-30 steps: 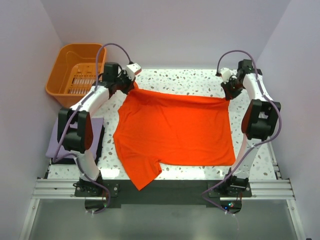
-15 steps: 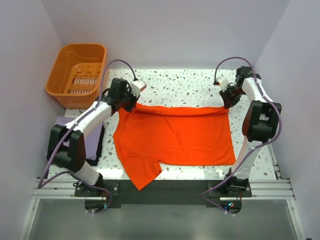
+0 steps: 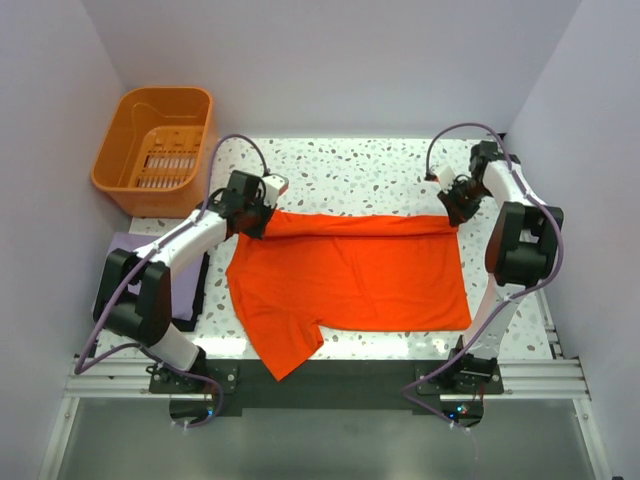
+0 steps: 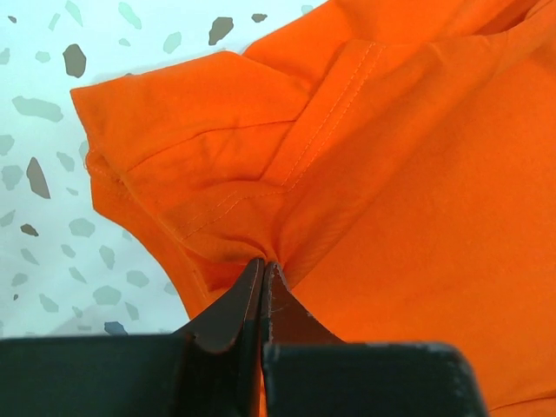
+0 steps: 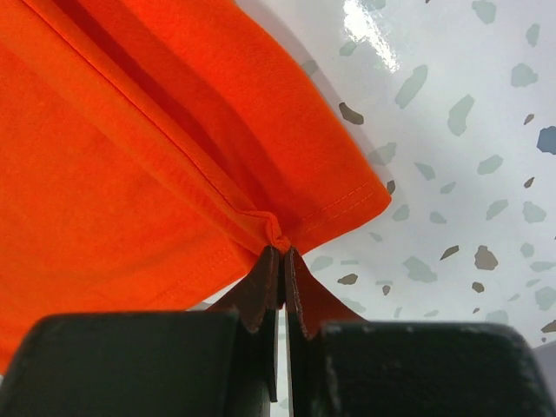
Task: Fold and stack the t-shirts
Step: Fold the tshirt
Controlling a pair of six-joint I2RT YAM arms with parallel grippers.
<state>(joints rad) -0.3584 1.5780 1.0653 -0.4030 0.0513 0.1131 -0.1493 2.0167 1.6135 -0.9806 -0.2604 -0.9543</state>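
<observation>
While the left claw (image 4: 263,266) pinches the orange-red t-shirt (image 3: 350,275), the right claw (image 5: 280,253) clamps its hem.

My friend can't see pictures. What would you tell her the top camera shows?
An orange-red t-shirt lies spread on a speckled table, its far edge pinched at the corners by the left pincer and right pincer, both shut on the cloth. An orange basket sits far left; a lavender t-shirt peeks out beside the left arm.

Bright overhead light; sharp, glare-flecked.
</observation>
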